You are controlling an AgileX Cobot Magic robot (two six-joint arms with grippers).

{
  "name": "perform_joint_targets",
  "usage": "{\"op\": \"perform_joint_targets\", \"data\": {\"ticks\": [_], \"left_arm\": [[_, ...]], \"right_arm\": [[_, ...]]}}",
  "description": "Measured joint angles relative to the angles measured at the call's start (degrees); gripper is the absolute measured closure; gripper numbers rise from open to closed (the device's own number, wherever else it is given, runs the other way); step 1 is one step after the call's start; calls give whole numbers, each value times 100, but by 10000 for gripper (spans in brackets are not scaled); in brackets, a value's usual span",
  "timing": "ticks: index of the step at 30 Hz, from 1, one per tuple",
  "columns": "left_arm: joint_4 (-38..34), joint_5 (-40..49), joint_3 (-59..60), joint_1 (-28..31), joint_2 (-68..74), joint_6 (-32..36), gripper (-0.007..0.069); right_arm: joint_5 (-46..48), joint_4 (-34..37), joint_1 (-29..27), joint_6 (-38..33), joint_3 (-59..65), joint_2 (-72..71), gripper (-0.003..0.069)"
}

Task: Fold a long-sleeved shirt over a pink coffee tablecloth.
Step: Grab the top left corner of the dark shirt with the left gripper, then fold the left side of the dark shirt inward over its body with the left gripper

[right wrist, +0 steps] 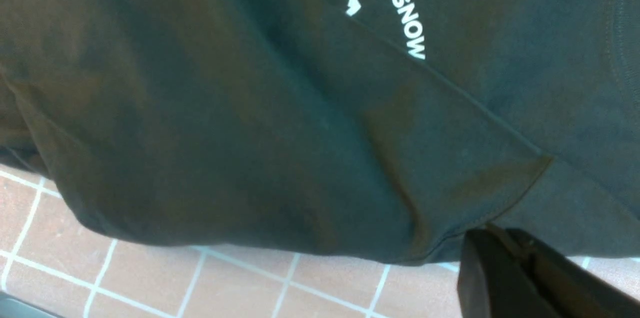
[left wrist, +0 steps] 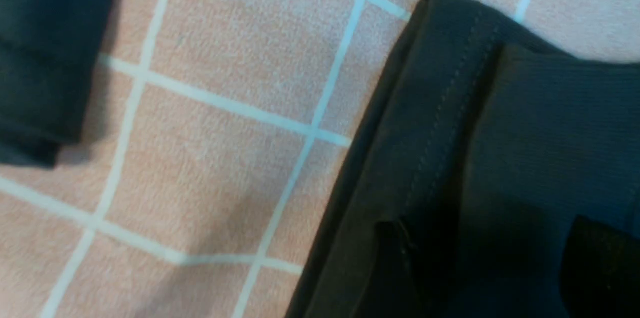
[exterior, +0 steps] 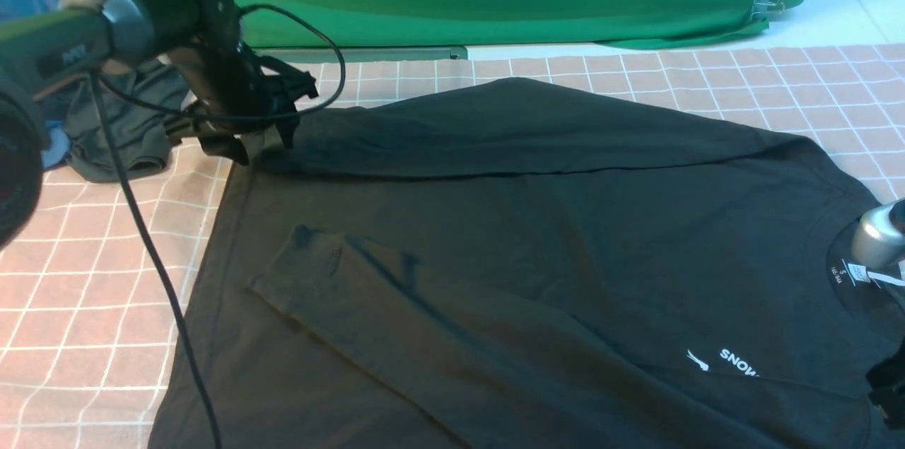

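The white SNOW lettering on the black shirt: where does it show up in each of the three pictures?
Front view: SNOW lettering, lower right, on the shirt chest.
Left wrist view: not in it; only a shirt hem corner shows.
Right wrist view: upper middle of that picture, reading sideways.
Shared landmark: the pink gridded tablecloth, in all three.

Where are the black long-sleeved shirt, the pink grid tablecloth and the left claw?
long-sleeved shirt (exterior: 537, 244): front view, middle of its body panel.
pink tablecloth (exterior: 92, 279): front view, bare squares left of the shirt.
left claw (exterior: 263, 141): front view, midway between its fingertips, at the shirt's far left corner.
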Motion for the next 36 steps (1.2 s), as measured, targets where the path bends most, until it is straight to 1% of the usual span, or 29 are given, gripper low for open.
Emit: {"op": "perform_joint_targets", "data": {"ticks": [2, 3, 5, 6, 9, 10, 11, 13, 15, 16, 19, 21, 23, 30, 36], "left_arm": [[0, -5, 0, 0, 51, 6, 179], [5, -4, -2, 0, 84, 13, 197], [-20, -28, -7, 0, 96, 127, 262], [-57, -27, -12, 0, 107, 240, 315], [-126, -48, -25, 0, 118, 521, 512], [-127, -35, -31, 0, 118, 566, 554], [-132, -20, -36, 0, 112, 591, 575], [-131, 34, -36, 0, 79, 610, 588], [-148, 350, -36, 0, -105, 634, 594], [-148, 372, -36, 0, -130, 634, 594], [-205, 750, -36, 0, -682, 742, 593], [-206, 843, -36, 0, -894, 762, 593], [-247, 1168, -41, 0, -1306, 763, 593], [-458, 2121, -42, 0, -1924, 770, 593], [-588, 2165, 505, 0, -2473, 736, 593]], "right_arm": [[-18, 0, 0, 0, 0, 0, 623], [-33, 0, 0, 0, 0, 0, 623], [-57, 0, 0, 5, 0, 0, 623], [-71, 1, 0, 5, 0, 0, 623], [-106, 6, 0, 5, 0, 0, 623], [-113, 6, 0, 5, 0, 0, 623], [-113, 11, 0, 5, 0, 0, 623], [-113, 11, 0, 5, 0, 0, 623], [-113, 11, 0, 5, 0, 0, 623], [-113, 11, 0, 5, 0, 0, 623], [-182, 11, 0, 5, 0, 0, 623], [-231, 11, 0, 5, 0, 0, 623], [-342, 11, 0, 5, 0, 0, 623], [-412, 11, 0, 5, 0, 0, 623], [-418, 16, 0, 5, 0, 0, 623]]}}
